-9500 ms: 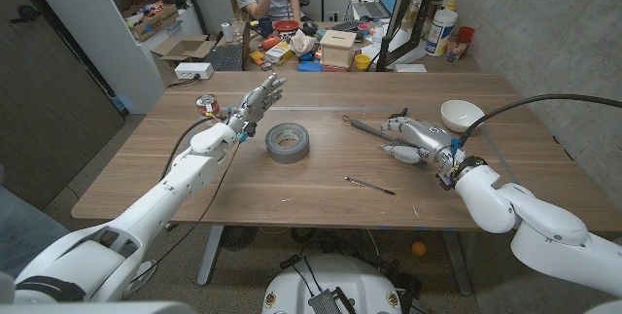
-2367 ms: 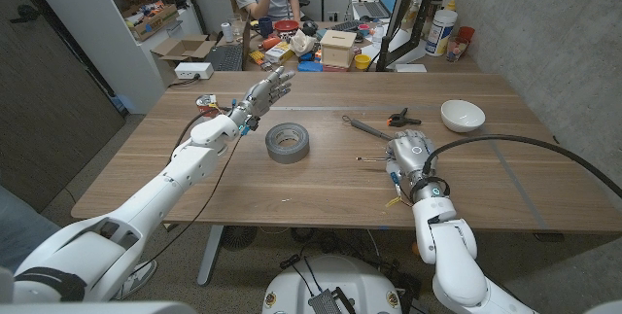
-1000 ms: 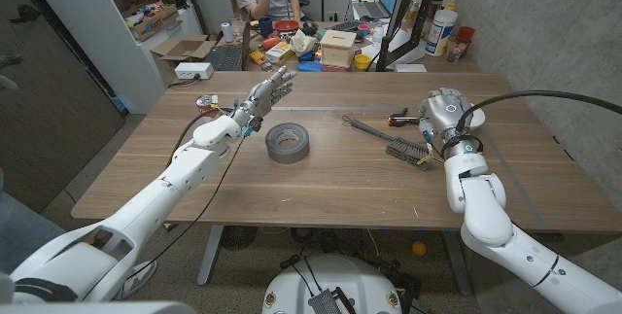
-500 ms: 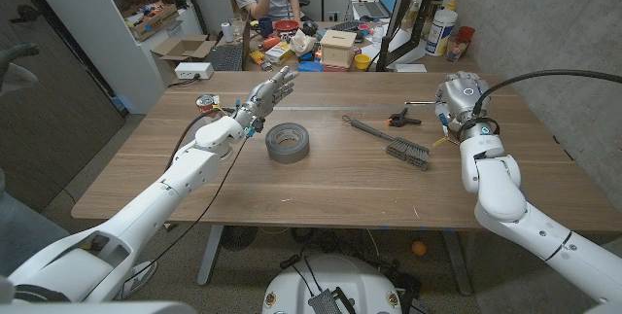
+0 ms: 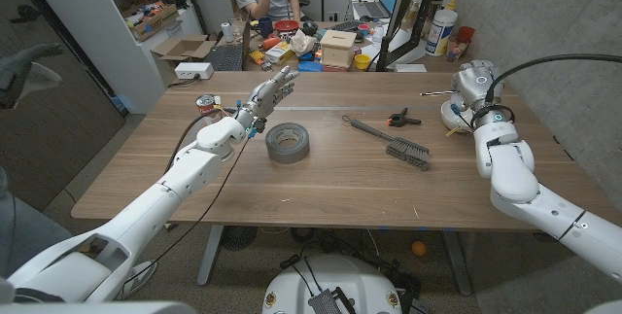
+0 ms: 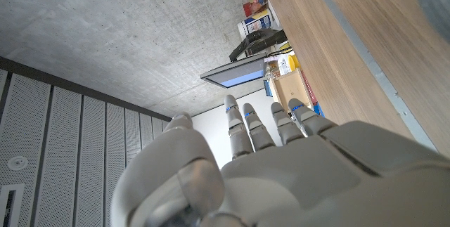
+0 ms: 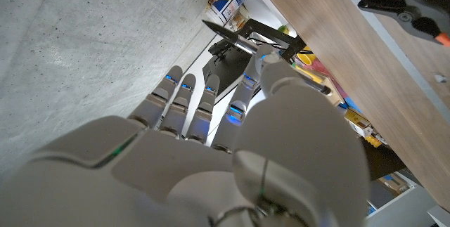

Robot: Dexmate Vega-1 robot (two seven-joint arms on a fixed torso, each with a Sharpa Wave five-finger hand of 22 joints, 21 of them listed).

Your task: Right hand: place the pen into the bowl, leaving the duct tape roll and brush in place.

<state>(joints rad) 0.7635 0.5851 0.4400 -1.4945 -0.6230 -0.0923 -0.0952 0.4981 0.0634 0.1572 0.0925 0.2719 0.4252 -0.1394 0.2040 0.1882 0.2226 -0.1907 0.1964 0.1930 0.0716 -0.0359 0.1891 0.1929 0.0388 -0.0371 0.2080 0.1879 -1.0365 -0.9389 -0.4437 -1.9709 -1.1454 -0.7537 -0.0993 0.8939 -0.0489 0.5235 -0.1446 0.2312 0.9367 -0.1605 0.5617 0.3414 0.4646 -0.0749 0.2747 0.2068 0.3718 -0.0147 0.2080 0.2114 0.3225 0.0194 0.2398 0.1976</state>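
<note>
In the head view my right hand (image 5: 473,83) is raised at the table's far right, directly over the white bowl (image 5: 449,114), which it mostly hides. It pinches the thin pen (image 5: 434,91), whose end sticks out to the left of the fingers. The grey duct tape roll (image 5: 286,143) lies flat at the table's middle. Between the roll and the bowl lies the brush (image 5: 394,143). My left hand (image 5: 267,95) is lifted over the far left of the table, fingers apart and holding nothing. The right wrist view shows the palm side of my right hand (image 7: 211,157).
A black spring clamp (image 5: 399,118) lies between the brush and the bowl, also seen as the clamp (image 7: 415,2) from the right wrist. A small red and white can (image 5: 206,103) stands by my left forearm. A person sits at a cluttered desk (image 5: 321,47) behind the table.
My right hand has carried the pen from the front middle of the table, past the brush, rightward and farther back, until it is above the bowl. The left hand, tape and brush stay put.
</note>
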